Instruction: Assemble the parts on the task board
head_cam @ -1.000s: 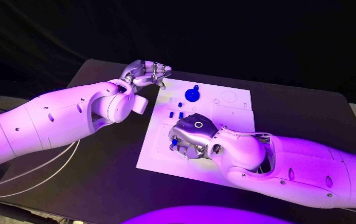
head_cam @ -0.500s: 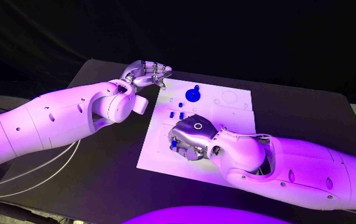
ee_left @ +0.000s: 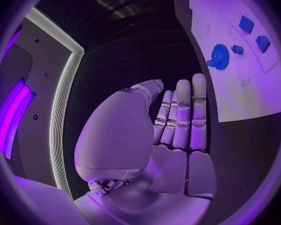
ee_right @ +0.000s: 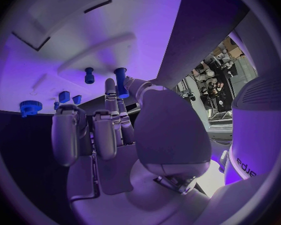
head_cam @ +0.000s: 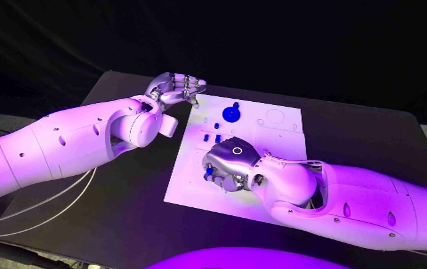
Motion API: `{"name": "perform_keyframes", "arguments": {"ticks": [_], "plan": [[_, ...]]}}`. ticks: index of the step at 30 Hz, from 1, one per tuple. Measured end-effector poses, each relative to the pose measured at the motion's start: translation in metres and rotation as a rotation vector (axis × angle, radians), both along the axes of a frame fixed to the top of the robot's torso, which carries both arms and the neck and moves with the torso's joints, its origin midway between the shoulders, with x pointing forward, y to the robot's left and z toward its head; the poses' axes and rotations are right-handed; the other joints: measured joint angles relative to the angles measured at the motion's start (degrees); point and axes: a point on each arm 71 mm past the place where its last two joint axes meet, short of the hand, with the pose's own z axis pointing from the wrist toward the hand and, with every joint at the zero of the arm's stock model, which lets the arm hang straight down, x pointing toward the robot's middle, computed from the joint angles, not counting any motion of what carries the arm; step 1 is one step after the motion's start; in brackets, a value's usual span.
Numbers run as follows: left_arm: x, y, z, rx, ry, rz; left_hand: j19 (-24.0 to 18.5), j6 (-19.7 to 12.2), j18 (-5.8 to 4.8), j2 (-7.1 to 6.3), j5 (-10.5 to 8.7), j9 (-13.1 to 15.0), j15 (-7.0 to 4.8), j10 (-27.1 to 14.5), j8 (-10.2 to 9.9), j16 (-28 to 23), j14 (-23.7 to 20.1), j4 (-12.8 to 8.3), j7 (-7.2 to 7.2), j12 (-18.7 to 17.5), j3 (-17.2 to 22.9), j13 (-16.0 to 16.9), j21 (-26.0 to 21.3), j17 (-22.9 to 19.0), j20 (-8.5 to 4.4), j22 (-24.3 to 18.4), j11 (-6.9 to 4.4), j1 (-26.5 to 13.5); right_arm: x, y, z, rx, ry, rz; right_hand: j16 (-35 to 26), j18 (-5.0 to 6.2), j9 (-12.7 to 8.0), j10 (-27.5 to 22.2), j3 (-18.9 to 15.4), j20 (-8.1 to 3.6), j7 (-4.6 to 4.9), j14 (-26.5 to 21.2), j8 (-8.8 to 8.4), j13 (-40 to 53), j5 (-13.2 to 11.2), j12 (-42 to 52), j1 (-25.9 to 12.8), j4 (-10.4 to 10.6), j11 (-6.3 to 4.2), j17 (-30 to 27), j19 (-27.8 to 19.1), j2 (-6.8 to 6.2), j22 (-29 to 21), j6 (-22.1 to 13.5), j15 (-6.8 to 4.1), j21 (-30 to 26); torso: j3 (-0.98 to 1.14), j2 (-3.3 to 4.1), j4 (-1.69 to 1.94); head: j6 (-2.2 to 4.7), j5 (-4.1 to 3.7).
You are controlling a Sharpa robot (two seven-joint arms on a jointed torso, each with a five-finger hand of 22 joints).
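Note:
The white task board [head_cam: 277, 134] lies in the middle of the table. My right hand [head_cam: 228, 166] is over its near left part and pinches a blue peg [ee_right: 120, 80] between thumb and a fingertip. A shorter blue peg [ee_right: 89, 75] stands close by. A blue gear [head_cam: 231, 114] sits on the far part of the board, with small blue blocks [head_cam: 211, 138] nearer me. My left hand [head_cam: 176, 88] hovers off the board's far left corner, fingers held out nearly straight and holding nothing.
The black table [head_cam: 116, 201] surrounds the board. The left wrist view shows the gear [ee_left: 218, 56], two blue blocks [ee_left: 245, 23] and a small peg [ee_left: 237, 49] on the board [ee_left: 240, 90]. My right forearm [head_cam: 347, 201] covers the board's near right corner.

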Motion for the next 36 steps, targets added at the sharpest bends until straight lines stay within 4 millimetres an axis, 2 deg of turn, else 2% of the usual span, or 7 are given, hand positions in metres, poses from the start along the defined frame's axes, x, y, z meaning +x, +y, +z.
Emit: {"name": "perform_keyframes", "arguments": {"ticks": [14,18,20,21,25,31,36], "plan": [[0.0,0.0002,-0.0002,0.001,0.002,0.0,0.0,0.0,0.0,0.0,0.0,0.0,0.0,0.0,0.0,0.0,0.0,0.0,0.0,0.0,0.0,0.0,0.0,0.0,0.0,0.0,0.0,0.0,0.0001,0.0041,-0.0035,-0.01,0.003,0.007,0.0,0.02,0.3,0.0,0.0,0.0,0.02,0.0,-0.08,0.0,-0.1,-0.2,-0.5,0.0,0.0,0.0,0.0,-0.56,0.0,0.0,0.0,0.0,0.01,-0.01,0.01,-0.17,0.06],[0.0,0.0001,-0.0002,0.001,0.002,0.0,0.0,0.0,0.0,0.0,0.0,0.0,0.0,0.0,0.0,0.0,0.0,0.0,0.0,0.0,0.0,0.0,0.0,0.0,0.0,0.0,0.0,0.0,-0.0002,0.0041,-0.0041,-0.009,0.004,0.008,0.0,0.05,0.2,0.0,0.0,0.0,0.03,0.0,-0.08,0.0,-0.6,-0.6,-1.4,0.0,0.0,0.0,0.0,-1.36,0.0,0.0,0.0,0.0,-0.02,-0.02,0.01,-0.2,0.06],[0.0,0.0001,-0.0002,0.001,0.002,0.0,0.0,0.0,0.0,0.0,0.0,0.0,0.0,0.0,0.0,0.0,0.0,0.0,0.0,0.0,0.0,0.0,0.0,0.0,0.0,0.0,0.0,0.0,-0.0005,0.004,-0.0048,-0.01,0.005,0.008,0.0,0.06,0.1,-0.1,-0.1,0.0,0.5,0.0,-0.04,0.0,-0.8,-0.9,-2.2,0.4,0.05,0.0,0.0,-1.83,0.0,-0.5,0.0,0.0,-0.03,-0.03,0.0,-0.2,0.04],[0.0,0.0001,-0.0002,0.001,0.003,0.0,0.0,0.0,0.0,0.0,0.0,0.0,0.0,0.0,0.0,0.0,0.0,0.0,0.0,0.0,0.0,0.0,0.0,0.0,0.0,0.0,0.0,0.0,-0.0006,0.0037,-0.0053,-0.011,0.006,0.008,0.0,0.07,-0.1,-0.4,-0.2,0.0,0.91,0.0,-0.13,0.0,-1.0,-1.1,-2.6,0.6,0.43,0.0,0.0,-2.18,0.0,-0.9,0.0,-0.1,-0.03,-0.03,0.0,-0.2,0.03],[0.0,0.0001,-0.0003,0.001,0.003,0.0,0.0,0.0,0.0,0.0,0.0,0.0,0.0,0.0,0.0,0.0,0.0,0.0,0.0,0.0,0.0,0.0,0.0,0.0,0.0,0.0,0.0,0.0,-0.0007,0.0022,-0.0071,-0.012,0.008,0.005,0.0,0.08,-0.7,-1.9,-0.6,0.0,1.61,0.2,-1.67,0.0,-1.2,-1.1,-3.6,1.0,1.23,0.0,0.0,-3.2,0.0,-3.0,0.21,-0.7,-0.03,-0.04,0.0,-0.15,-0.01],[0.0001,0.0002,-0.0003,0.001,0.003,0.0,0.0,-0.1,0.0,0.0,0.0,0.0,0.12,-0.3,0.1,0.0,-0.1,0.0,-0.12,0.2,0.0,0.0,0.0,0.0,0.0,0.0,0.0,0.0,-0.0001,-0.0003,-0.0061,0.003,0.002,-0.003,0.0,0.08,-1.6,-3.1,-2.2,0.0,1.38,0.2,-3.4,0.1,-1.5,-1.1,-4.5,1.2,1.0,-0.1,0.0,-4.1,0.0,-5.9,0.21,-1.5,-0.03,-0.05,0.02,-0.09,-0.05],[0.0001,0.0005,-0.0004,0.002,0.004,0.001,0.0,-0.2,0.0,0.0,0.0,0.0,0.22,-0.4,0.3,0.0,-0.2,0.0,-0.21,0.3,0.0,0.0,0.0,-0.1,0.0,0.0,-0.02,0.0,-0.0005,-0.0013,-0.0041,0.026,-0.006,-0.006,0.0,0.09,-2.1,-3.6,-4.5,0.0,1.13,0.2,-4.53,0.6,-2.2,-1.1,-4.5,1.5,0.51,-0.4,0.0,-4.08,0.0,-7.9,0.21,-2.2,-0.01,-0.05,0.03,-0.03,-0.05]]}}
